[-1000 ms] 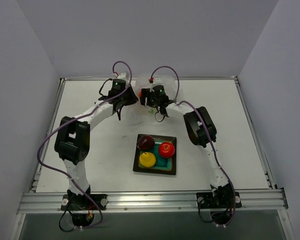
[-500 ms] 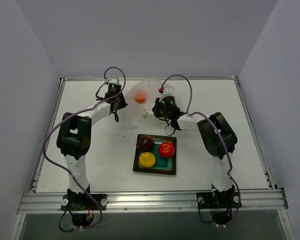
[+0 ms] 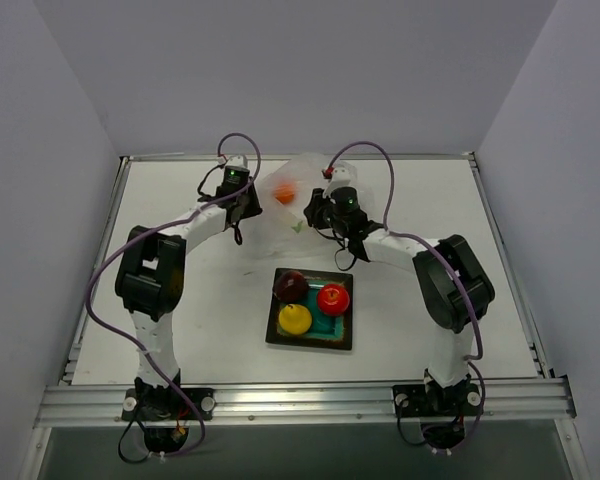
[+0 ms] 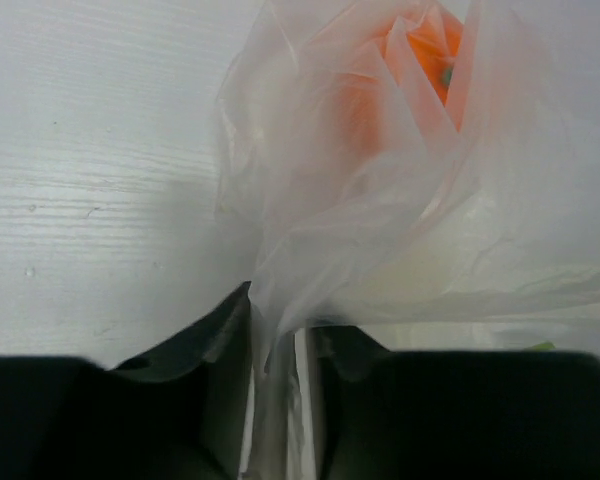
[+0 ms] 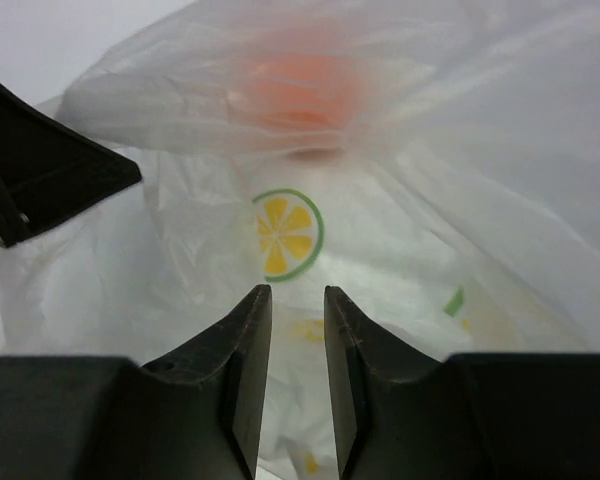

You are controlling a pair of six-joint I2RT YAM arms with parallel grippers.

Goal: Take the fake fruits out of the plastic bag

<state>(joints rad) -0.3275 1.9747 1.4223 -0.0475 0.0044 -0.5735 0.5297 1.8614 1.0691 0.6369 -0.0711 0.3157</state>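
Note:
The plastic bag [image 3: 283,213] is between my two grippers at the back of the table. The orange fruit [image 3: 285,193] sits inside it, and shows through the film in the left wrist view [image 4: 420,50] and the right wrist view [image 5: 300,85]. My left gripper [image 3: 246,207] is slightly open around a bunched fold of the bag [image 4: 310,200] at its left edge. My right gripper [image 3: 316,209] holds nothing, its jaws a narrow gap apart in front of the film. The dark red [image 3: 291,286], bright red [image 3: 332,298] and yellow [image 3: 295,319] fruits lie on the teal plate [image 3: 336,331].
The square teal plate with a dark rim stands at mid-table, in front of the bag. Raised metal rails [image 3: 300,400] run along the table's edges, and grey walls close in the back and sides.
Both grippers have drawn apart, the right one moving right, and the bag has spread out between them. The orange fruit is still in sight inside it. The plate's fruits have not moved.

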